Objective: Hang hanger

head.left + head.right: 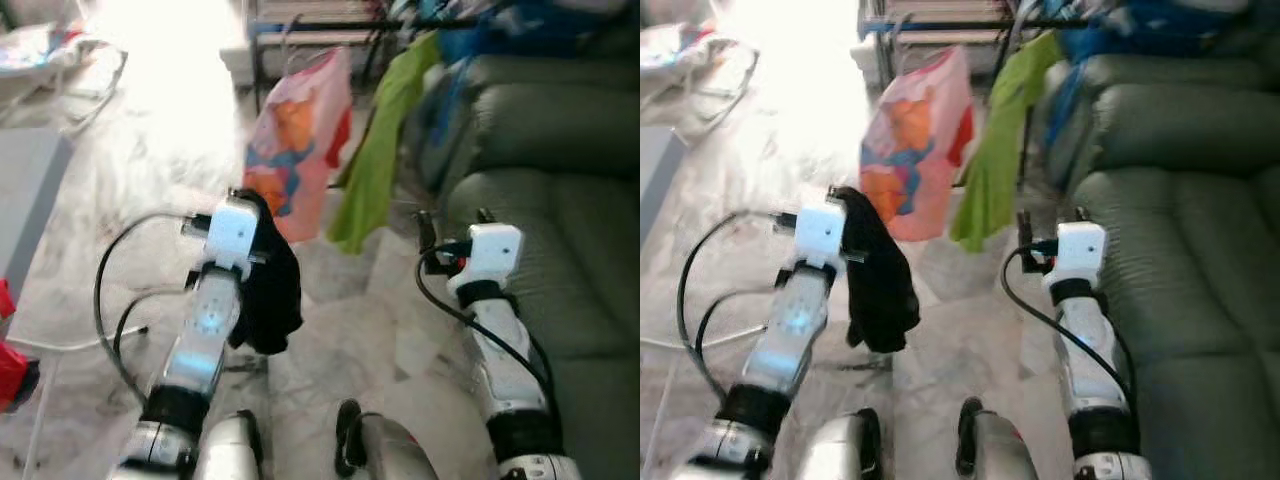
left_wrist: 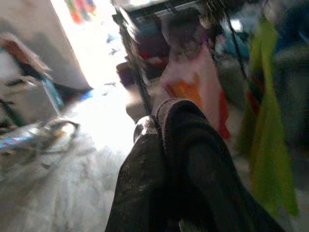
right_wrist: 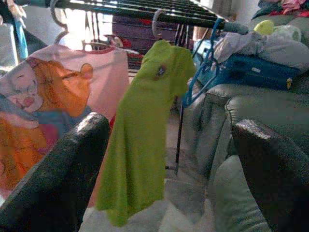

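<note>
My left gripper (image 1: 246, 204) is raised in front of me, shut on a black garment (image 1: 272, 285) that drapes over its right finger and hides it; any hanger inside it is hidden. In the left wrist view the black garment (image 2: 183, 164) covers only the right finger. Ahead stands a dark drying rack (image 3: 145, 10). From it hang a pink cartoon shirt (image 1: 300, 140) and a green shirt (image 1: 382, 150), each on a hanger. A blue hanger (image 3: 203, 82) hangs bare beside the green shirt. My right gripper (image 1: 452, 216) is open near the sofa, with nothing between its fingers (image 3: 63, 179).
A grey-green sofa (image 1: 560, 200) runs along the right, with clothes (image 3: 251, 67) piled on a blue box behind the rack. Black cables (image 1: 110, 290) loop over the marble floor at left. A grey furniture edge (image 1: 25, 190) and a red object (image 1: 12, 365) sit far left.
</note>
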`<state>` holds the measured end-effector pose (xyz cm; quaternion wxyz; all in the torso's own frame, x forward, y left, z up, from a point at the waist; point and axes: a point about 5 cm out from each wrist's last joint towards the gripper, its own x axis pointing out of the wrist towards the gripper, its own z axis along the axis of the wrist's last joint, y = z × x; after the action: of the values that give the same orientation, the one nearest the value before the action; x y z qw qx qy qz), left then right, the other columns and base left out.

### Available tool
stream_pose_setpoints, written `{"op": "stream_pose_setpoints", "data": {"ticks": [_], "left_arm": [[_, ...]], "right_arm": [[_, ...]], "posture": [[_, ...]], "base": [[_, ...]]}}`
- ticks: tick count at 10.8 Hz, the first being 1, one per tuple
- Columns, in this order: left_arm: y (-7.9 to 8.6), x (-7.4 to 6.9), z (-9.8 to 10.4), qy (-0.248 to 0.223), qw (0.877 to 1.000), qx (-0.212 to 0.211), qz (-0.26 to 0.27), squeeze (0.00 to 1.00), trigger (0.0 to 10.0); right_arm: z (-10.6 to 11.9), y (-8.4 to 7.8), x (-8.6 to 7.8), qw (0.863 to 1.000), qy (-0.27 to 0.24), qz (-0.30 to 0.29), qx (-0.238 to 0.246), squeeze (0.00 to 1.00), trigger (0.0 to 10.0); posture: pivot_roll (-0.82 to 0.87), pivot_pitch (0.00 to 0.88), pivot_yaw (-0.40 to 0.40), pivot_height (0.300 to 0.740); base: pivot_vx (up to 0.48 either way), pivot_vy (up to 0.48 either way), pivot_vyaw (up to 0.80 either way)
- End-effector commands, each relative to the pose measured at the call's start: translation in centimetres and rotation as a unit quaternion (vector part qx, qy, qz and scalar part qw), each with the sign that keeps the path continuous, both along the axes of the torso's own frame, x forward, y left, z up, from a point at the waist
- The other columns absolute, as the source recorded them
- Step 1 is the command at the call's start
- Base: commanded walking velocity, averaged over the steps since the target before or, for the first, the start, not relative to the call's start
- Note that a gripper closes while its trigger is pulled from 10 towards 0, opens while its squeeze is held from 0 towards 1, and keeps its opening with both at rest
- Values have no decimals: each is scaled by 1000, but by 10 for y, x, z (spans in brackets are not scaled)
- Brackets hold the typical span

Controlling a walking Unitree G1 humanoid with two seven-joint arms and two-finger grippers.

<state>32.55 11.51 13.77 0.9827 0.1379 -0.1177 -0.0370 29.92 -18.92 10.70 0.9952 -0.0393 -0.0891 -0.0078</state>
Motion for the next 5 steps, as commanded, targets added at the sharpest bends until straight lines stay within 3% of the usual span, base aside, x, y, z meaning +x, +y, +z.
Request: {"op": "stream_pose_setpoints", "data": {"ticks": [1, 2, 5], "left_arm": [[3, 2, 6, -20, 1000, -5, 1, 0, 10000], [-1, 5, 9, -26, 1000, -3, -2, 0, 10000], [6, 7, 15, -39, 999, -2, 4, 0, 10000]], "right_arm": [[3, 2, 2, 1000, -6, 3, 6, 0, 10000], [2, -2, 2, 1000, -9, -12, -14, 0, 10000], [14, 1, 8, 999, -29, -39, -10, 0, 10000]], "posture": [[-72, 79, 2, 740], [-70, 87, 2, 740], [-87, 127, 5, 740]], "base": [[0, 0, 0], [0, 0, 0], [0, 0, 0]]}}
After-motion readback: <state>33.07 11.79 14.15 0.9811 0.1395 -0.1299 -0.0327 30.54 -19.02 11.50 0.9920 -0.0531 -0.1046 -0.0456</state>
